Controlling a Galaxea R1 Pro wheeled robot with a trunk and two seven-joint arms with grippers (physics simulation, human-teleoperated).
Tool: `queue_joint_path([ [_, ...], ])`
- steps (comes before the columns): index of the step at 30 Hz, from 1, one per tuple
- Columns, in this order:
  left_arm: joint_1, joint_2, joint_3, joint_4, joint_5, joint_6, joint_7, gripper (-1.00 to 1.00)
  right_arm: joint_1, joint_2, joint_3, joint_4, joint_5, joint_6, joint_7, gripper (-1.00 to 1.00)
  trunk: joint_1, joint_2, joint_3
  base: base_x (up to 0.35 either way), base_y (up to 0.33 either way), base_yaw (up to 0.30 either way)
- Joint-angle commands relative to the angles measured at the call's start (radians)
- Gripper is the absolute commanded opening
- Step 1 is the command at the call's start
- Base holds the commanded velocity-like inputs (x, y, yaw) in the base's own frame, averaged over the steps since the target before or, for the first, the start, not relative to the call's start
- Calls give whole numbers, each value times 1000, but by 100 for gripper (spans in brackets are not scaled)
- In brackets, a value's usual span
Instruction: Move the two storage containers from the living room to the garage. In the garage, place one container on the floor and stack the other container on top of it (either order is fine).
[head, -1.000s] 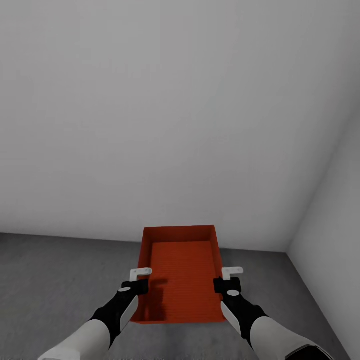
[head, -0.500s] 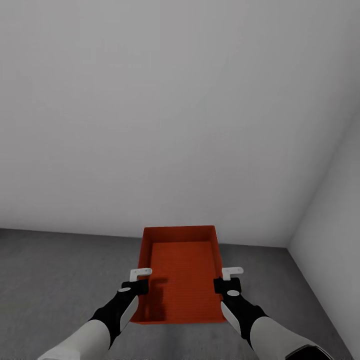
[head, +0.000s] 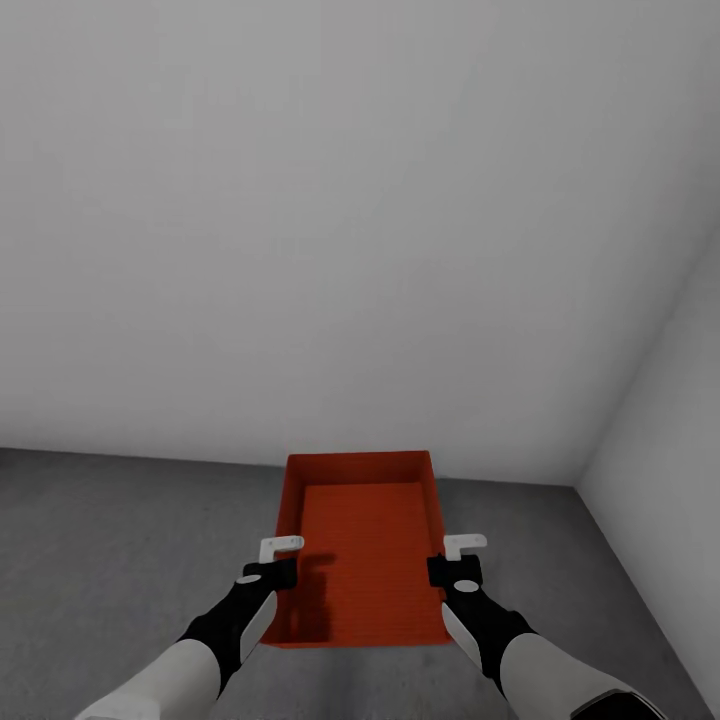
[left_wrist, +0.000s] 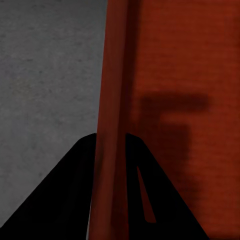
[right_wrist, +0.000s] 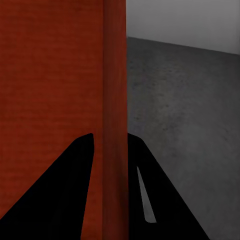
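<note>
Wrist views: container (head: 365, 540) walls between fingers (left_wrist: 75, 190).

Container (head: 362, 545) above floor (head: 100, 540), before wall (head: 300, 220)

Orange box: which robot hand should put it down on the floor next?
Neither alone; both together. The left hand is shut on the left wall of the orange box, and the right hand is shut on its right wall. The box hangs level over the grey floor, so lowering both hands evenly seems safest.

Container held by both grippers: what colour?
Orange-red container, finely ribbed inside; clearest in the head view.
</note>
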Motion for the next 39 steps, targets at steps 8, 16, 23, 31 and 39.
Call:
queue_joint_path([
  [8,0,2,5,-1,4,7,13,-100,-1,0,-19,-26,-1,-4,-1,-100,31,-57,-39,0,0,0],
  [16,0,2,5,-1,4,7,13,-100,-1,0,-19,-26,-1,-4,-2,-100,35,-64,-55,0,0,0],
  [23,0,2,5,-2,4,7,13,-100,-1,0,-19,-26,-1,-4,-2,-100,35,-64,-66,0,0,0],
  [31,0,2,5,0,2,7,13,-100,-1,0,-19,-26,-2,-4,-1,-100,35,-64,-79,0,0,0],
  [39,0,2,5,1,3,7,13,-100,-1,0,-19,-26,-1,-4,0,-100,35,-64,-92,0,0,0],
])
